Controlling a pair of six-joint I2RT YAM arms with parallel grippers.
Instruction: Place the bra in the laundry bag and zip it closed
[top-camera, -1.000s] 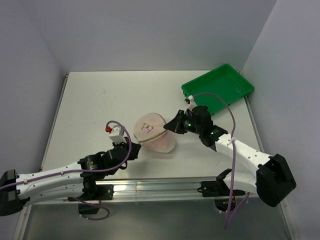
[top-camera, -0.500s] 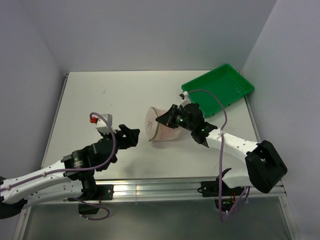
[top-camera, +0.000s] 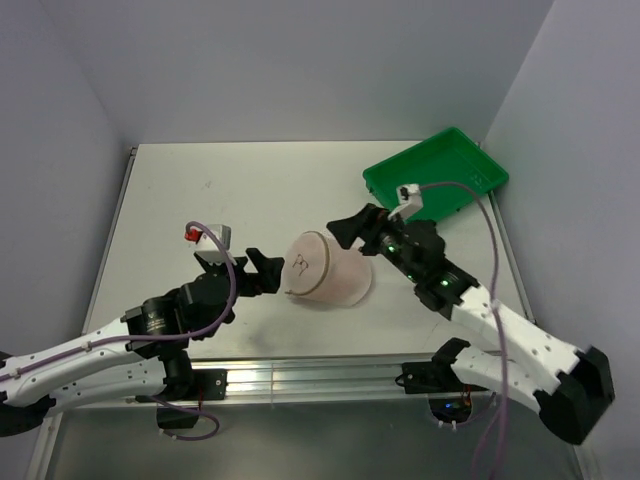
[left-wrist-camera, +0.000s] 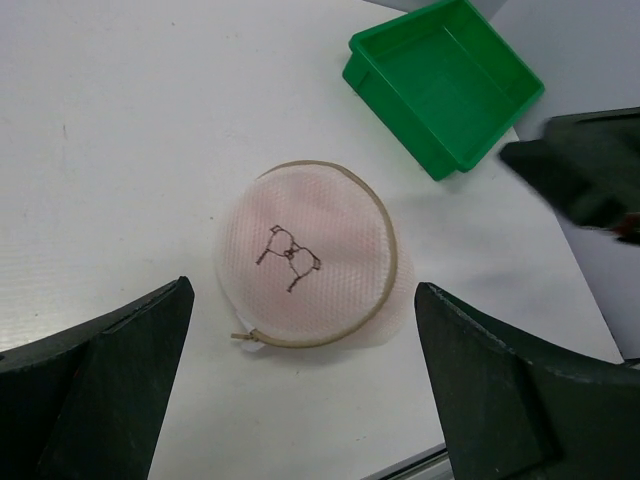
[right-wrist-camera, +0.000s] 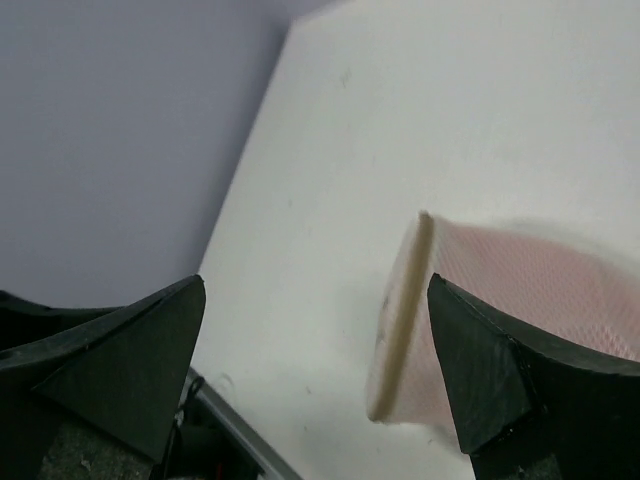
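Left gripper (top-camera: 265, 270) hangs wide open with nothing in it, and the laundry bag (left-wrist-camera: 305, 255) lies on the table (top-camera: 200, 200) just ahead of its fingertips, the pink bra (left-wrist-camera: 345, 225) showing through the mesh inside; the right gripper (top-camera: 350, 234), beyond the bag, is spread open and empty too. With the zip pull (left-wrist-camera: 240, 338) sitting on the side nearest the left gripper, I can't tell whether the zip is fully home, so a finger snagging the mesh or shoving the light bag could, I'd guess, open a gap or skid it away.
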